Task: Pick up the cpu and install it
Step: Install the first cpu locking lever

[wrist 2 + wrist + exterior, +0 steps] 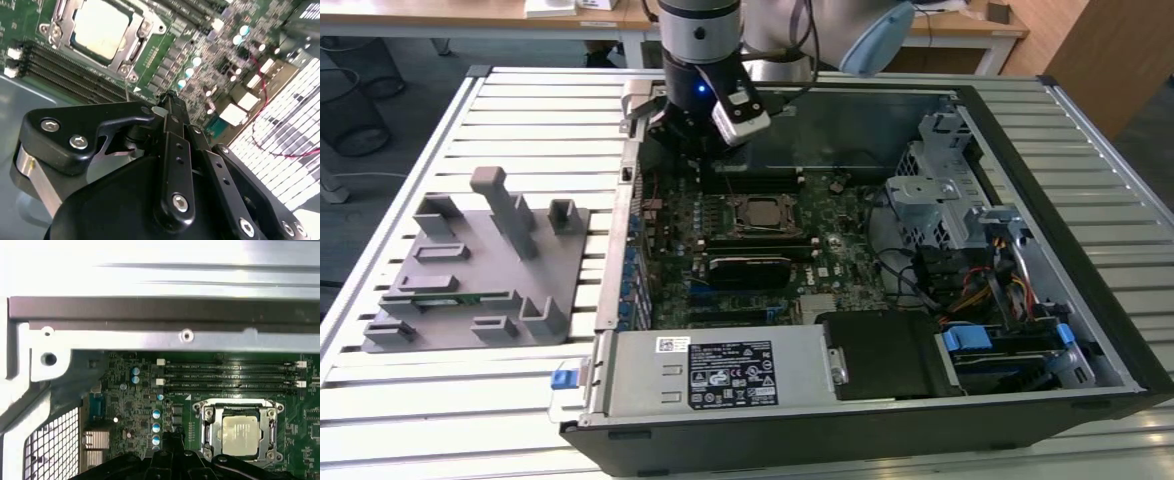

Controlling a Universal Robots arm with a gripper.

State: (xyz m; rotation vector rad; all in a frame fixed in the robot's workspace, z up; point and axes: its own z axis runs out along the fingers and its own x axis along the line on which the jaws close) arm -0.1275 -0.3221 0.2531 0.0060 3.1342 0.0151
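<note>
The cpu lies flat in its socket in the middle of the green motherboard, inside the open computer case. Its pale silver top, framed by the metal socket bracket, shows in both wrist views. My gripper hangs over the far corner of the board on the exterior view's left, above and beside the socket, apart from the cpu. In the second wrist view the black fingers meet at their tips with nothing between them. The gripper's dark tip also shows in the first wrist view.
Black memory slots run beside the socket, toward the case wall. A grey fixture tray sits on the slatted table at the exterior view's left. A power supply, drive cage and cables crowd the case.
</note>
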